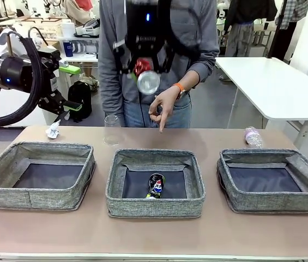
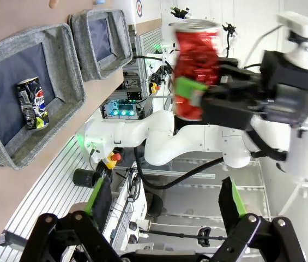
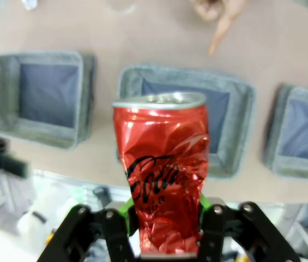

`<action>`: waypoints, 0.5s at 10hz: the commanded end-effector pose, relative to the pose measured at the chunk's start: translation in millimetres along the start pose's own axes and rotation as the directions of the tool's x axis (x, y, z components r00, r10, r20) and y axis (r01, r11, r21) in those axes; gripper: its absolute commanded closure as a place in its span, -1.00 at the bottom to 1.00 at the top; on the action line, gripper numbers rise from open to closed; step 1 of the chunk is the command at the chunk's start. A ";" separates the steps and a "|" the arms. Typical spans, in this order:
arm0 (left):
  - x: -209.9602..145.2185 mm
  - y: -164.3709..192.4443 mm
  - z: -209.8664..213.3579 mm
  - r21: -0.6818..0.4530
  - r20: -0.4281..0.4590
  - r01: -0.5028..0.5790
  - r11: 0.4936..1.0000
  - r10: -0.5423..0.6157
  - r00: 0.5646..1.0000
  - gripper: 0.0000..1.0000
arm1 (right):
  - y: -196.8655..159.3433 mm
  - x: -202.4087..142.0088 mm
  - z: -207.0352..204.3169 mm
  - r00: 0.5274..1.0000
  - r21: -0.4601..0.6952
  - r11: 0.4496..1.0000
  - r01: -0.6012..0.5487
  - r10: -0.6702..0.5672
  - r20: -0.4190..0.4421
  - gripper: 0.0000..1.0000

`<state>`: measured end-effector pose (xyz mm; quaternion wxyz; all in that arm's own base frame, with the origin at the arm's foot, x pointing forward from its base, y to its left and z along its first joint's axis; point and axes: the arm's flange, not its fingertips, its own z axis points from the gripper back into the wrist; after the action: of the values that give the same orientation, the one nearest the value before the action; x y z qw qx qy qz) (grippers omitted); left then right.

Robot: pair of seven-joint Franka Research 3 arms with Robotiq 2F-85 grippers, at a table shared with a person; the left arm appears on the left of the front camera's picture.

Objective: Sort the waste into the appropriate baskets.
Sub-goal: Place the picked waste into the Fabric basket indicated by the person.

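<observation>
My right gripper (image 1: 143, 70) hangs high over the middle basket (image 1: 155, 207), shut on a crumpled red drink can (image 3: 162, 164). A dark blue can (image 1: 155, 185) lies inside that basket. At the upper left my left gripper (image 1: 71, 87) is held in the air, open and empty, its fingers (image 2: 100, 199) spread wide. Along the table's far edge stand a crumpled white paper wad (image 1: 53, 130), a clear plastic cup (image 1: 112, 129) and a small clear bottle (image 1: 253, 136). The left basket (image 1: 36, 196) and right basket (image 1: 273, 202) hold nothing.
A person stands at the far side, one hand (image 1: 162, 109) pointing a finger down toward the middle basket. A white table (image 1: 273, 87) stands behind at the right. Bare tabletop (image 1: 154, 234) runs in front of the baskets.
</observation>
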<state>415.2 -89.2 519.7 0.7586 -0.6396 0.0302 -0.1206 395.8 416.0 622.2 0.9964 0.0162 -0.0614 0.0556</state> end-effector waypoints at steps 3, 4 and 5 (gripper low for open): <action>-1.8 -1.5 0.7 0.008 -0.005 0.012 1.000 -0.012 1.000 -1.00 | -34.2 -16.4 -133.5 0.998 0.140 0.988 0.063 -0.060 -0.025 0.42; -1.8 -1.5 0.7 0.008 -0.005 0.012 1.000 -0.012 1.000 -1.00 | -37.8 -13.8 -152.1 0.996 0.198 0.977 0.082 -0.071 -0.062 0.42; -1.8 -1.5 0.7 0.008 -0.005 0.012 1.000 -0.012 1.000 -1.00 | -44.3 -10.0 -163.8 0.992 0.132 0.984 0.117 -0.111 -0.056 0.42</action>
<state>415.2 -89.1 519.6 0.7586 -0.6396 0.0302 -0.1204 413.7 387.4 454.7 0.9965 0.0781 -0.0300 0.0052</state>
